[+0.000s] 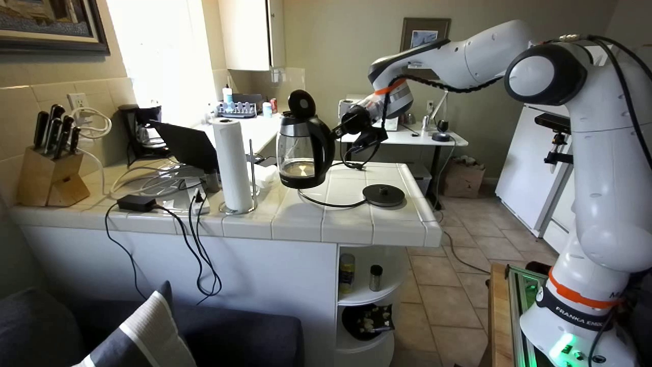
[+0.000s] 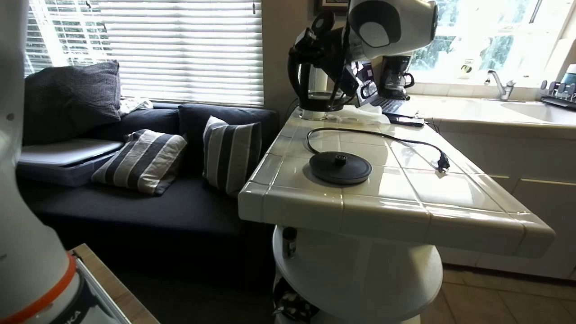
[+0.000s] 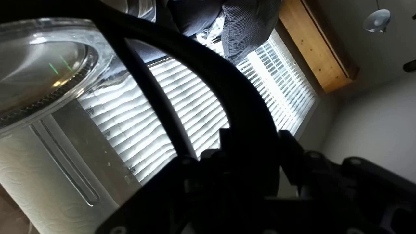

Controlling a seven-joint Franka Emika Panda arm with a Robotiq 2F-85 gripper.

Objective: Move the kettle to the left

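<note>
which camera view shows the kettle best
An exterior view, where the kettle appears nearly whole, lid raised. In an exterior view the pincer hides part of it; the wrist view shows only some glass and the handle.

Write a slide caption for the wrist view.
Gripper closed on the black handle of a glass kettle, bright window blinds beyond.

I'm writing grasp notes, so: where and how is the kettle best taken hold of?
Probably by the handle, coming from its outer side, facing away from the round glass body. It is a slim arch with an open gap behind, so jaws can close across it; the body looks too wide. The tool grips the handle.
</note>
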